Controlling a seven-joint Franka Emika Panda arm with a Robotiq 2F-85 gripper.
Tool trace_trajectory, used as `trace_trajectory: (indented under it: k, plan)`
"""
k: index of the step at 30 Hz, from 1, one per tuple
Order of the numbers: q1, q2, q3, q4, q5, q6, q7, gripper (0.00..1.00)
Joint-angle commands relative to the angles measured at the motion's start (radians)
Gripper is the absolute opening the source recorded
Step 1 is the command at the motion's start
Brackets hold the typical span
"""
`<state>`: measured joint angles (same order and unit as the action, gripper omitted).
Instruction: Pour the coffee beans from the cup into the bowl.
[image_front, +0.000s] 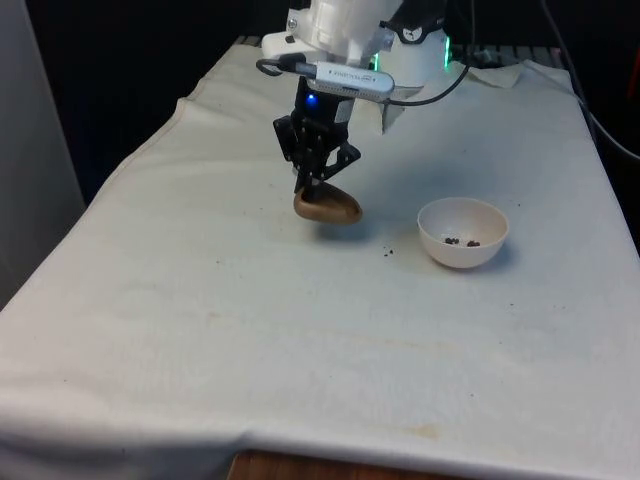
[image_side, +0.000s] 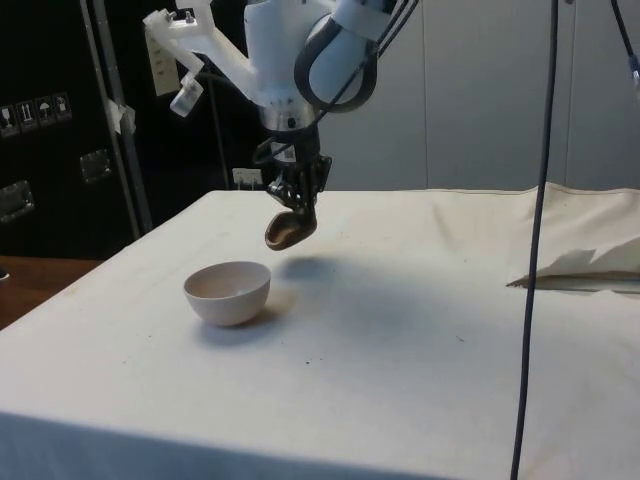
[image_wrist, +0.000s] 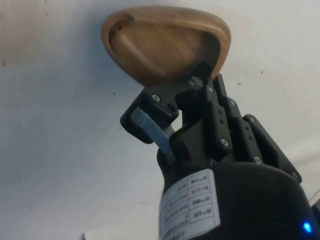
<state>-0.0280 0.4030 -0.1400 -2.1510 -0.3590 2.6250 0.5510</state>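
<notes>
My gripper (image_front: 313, 188) is shut on the rim of a small brown wooden cup (image_front: 328, 207), which hangs tilted a little above the cloth. The side view has the cup (image_side: 289, 228) above and just behind the bowl. In the wrist view the cup (image_wrist: 165, 42) shows a bare wooden inside with no beans, and the gripper (image_wrist: 175, 100) pinches its edge. A white bowl (image_front: 462, 232) stands on the table towards the front view's right of the cup, apart from it, with a few dark coffee beans (image_front: 460, 241) at its bottom. The bowl (image_side: 228, 292) stands upright.
A few stray beans (image_front: 388, 252) lie on the white cloth between cup and bowl. A folded piece of cloth (image_side: 585, 265) lies at the side view's right. Cables (image_side: 535, 220) hang down near that side.
</notes>
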Motion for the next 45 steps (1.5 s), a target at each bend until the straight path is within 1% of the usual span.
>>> trace_trajectory:
  k: [1, 6, 7, 8, 12, 15, 16, 17, 19, 20, 25, 26, 27, 31, 34, 35, 36, 37, 39, 40, 41, 42, 43, 44, 45]
  plan:
    - [-0.012, -0.001, 0.013, -0.005, 0.027, 0.006, -0.015, 0.00]
    - [-0.015, 0.000, 0.004, -0.003, 0.055, 0.000, -0.024, 0.00]
    - [-0.001, 0.001, -0.010, 0.000, 0.037, -0.001, -0.008, 0.00]
    - [-0.014, 0.000, 0.001, -0.003, 0.060, -0.001, -0.027, 0.00]
    - [-0.015, 0.000, -0.007, -0.005, 0.085, -0.002, -0.043, 0.00]
    - [-0.016, 0.002, -0.014, -0.006, 0.115, 0.001, -0.063, 0.00]
    - [-0.002, 0.003, -0.029, -0.001, 0.099, -0.004, -0.049, 0.00]
    - [-0.017, 0.004, -0.015, -0.007, 0.125, 0.003, -0.069, 0.00]
    - [-0.018, 0.006, -0.017, -0.009, 0.143, 0.005, -0.082, 0.00]
    - [-0.020, 0.011, -0.019, -0.010, 0.165, 0.009, -0.098, 0.00]
    - [-0.022, 0.027, -0.025, -0.009, 0.223, 0.017, -0.141, 0.00]
    - [-0.006, 0.025, -0.042, -0.005, 0.200, 0.004, -0.122, 0.00]
    - [-0.022, 0.030, -0.026, -0.009, 0.235, 0.018, -0.150, 0.00]
    - [-0.026, 0.047, -0.031, -0.003, 0.294, 0.021, -0.194, 0.00]
    - [-0.026, 0.054, -0.035, 0.001, 0.330, 0.018, -0.220, 0.00]
    - [-0.010, 0.054, -0.053, 0.003, 0.310, 0.009, -0.204, 0.00]
    - [-0.027, 0.054, -0.036, 0.003, 0.342, 0.016, -0.228, 0.00]
    - [-0.026, 0.054, -0.038, 0.004, 0.366, 0.013, -0.246, 0.00]
    - [-0.025, 0.053, -0.041, 0.005, 0.388, 0.011, -0.262, 0.00]
    - [-0.024, 0.053, -0.043, 0.005, 0.397, 0.011, -0.269, 0.02]
    - [-0.023, 0.053, -0.044, 0.005, 0.406, 0.010, -0.276, 0.07]
    - [-0.022, 0.054, -0.046, 0.006, 0.419, 0.009, -0.285, 0.17]
    - [-0.021, 0.054, -0.047, 0.006, 0.424, 0.009, -0.289, 0.22]
    - [-0.021, 0.054, -0.048, 0.006, 0.429, 0.008, -0.293, 0.30]
    - [-0.010, 0.057, -0.060, 0.007, 0.416, 0.009, -0.282, 0.35]
